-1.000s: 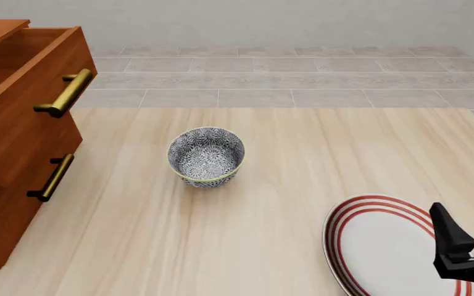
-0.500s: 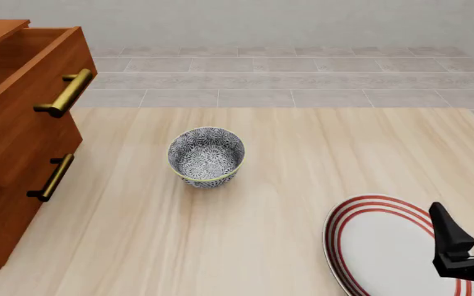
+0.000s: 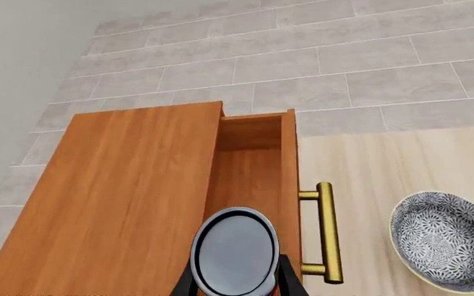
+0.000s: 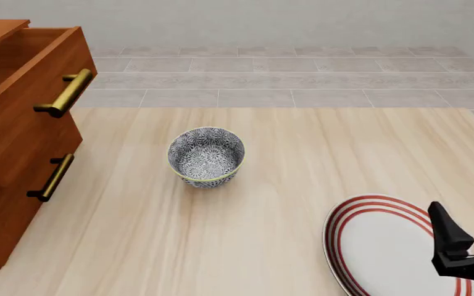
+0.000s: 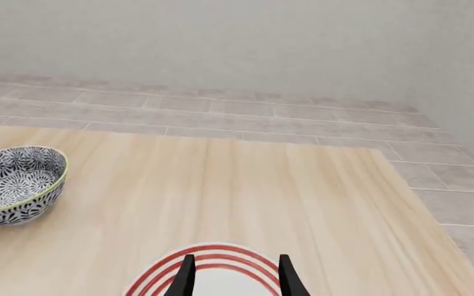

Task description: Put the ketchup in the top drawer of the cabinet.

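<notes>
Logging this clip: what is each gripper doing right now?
Left gripper: shut on the ketchup, above the open top drawer.
Right gripper: open, empty.

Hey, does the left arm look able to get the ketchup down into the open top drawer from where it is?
Probably yes. The left gripper holds the ketchup over the open top drawer, whose visible interior looks empty, and nothing shows between them.
</notes>
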Action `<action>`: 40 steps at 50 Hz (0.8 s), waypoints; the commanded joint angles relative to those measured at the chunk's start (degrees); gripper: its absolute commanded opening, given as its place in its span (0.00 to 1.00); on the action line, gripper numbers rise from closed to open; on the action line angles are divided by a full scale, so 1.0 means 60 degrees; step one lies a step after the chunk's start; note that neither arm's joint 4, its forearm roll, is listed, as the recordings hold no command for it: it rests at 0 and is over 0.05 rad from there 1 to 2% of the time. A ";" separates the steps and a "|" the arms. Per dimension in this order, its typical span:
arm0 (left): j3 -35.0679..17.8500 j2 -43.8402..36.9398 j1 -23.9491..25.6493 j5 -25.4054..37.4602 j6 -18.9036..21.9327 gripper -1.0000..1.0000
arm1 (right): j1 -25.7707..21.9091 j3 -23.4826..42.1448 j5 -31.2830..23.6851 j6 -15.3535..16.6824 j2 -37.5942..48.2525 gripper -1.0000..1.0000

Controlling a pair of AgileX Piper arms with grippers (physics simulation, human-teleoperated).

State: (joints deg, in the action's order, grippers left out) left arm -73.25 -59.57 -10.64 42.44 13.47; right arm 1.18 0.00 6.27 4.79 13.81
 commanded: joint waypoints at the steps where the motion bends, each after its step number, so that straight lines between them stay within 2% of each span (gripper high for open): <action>1: 0.0199 -0.0165 -0.0310 -0.0217 0.0390 0.00 | -0.0006 0.0000 0.0076 0.0029 0.0097 1.00; 7: 0.0204 -0.0164 -0.0309 -0.0168 0.0363 0.00 | 0.0001 0.0000 -0.0056 0.0027 -0.0031 1.00; 17: 0.0681 -0.0201 -0.0295 -0.0494 0.0479 0.00 | -0.0003 0.0000 -0.0009 0.0035 0.0021 1.00; 32: 0.1353 -0.0309 0.0018 -0.1082 0.0269 0.00 | -0.0029 0.0000 0.0103 0.0084 0.0177 1.00; 40: 0.1355 -0.0574 0.0007 -0.1288 0.0266 0.00 | -0.0032 0.0000 -0.0008 0.0087 0.0061 1.00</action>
State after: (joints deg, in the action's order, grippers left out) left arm -66.03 -61.89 -11.04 36.51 14.19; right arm 1.03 0.00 6.52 5.22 14.43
